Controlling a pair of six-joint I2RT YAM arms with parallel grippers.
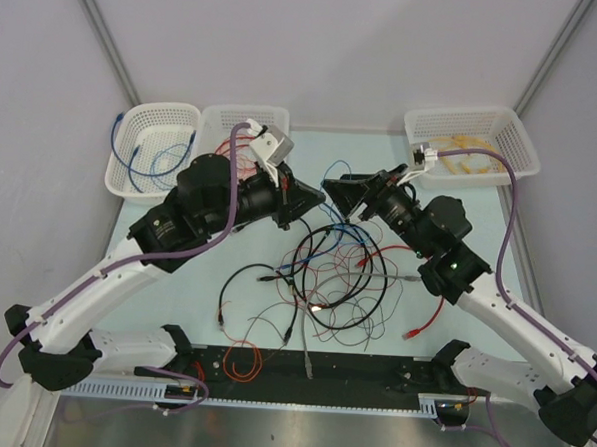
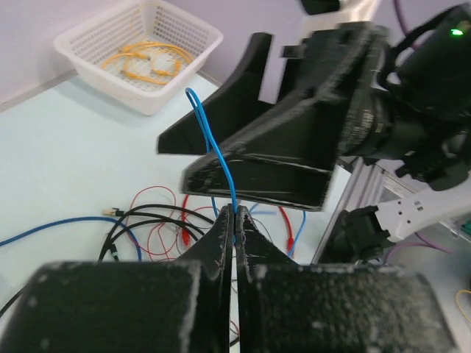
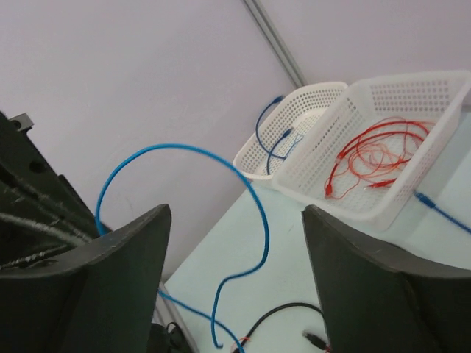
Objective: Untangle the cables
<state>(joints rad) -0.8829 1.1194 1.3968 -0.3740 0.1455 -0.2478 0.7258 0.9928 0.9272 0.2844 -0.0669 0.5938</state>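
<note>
Over the cable tangle [image 1: 321, 275] the left gripper [image 2: 235, 219] reaches inward, pinching the blue cable [image 2: 213, 147] tight, while the right gripper [image 3: 235, 220] faces it, fingers spread wide.

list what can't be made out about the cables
Top view: which strand crosses over which in the cable pile: too thin.
Left wrist: blue cable below where the left gripper pinches it: hidden by the gripper itself.
Right wrist: most of the pile: cut off at the bottom edge, below the right gripper.
</note>
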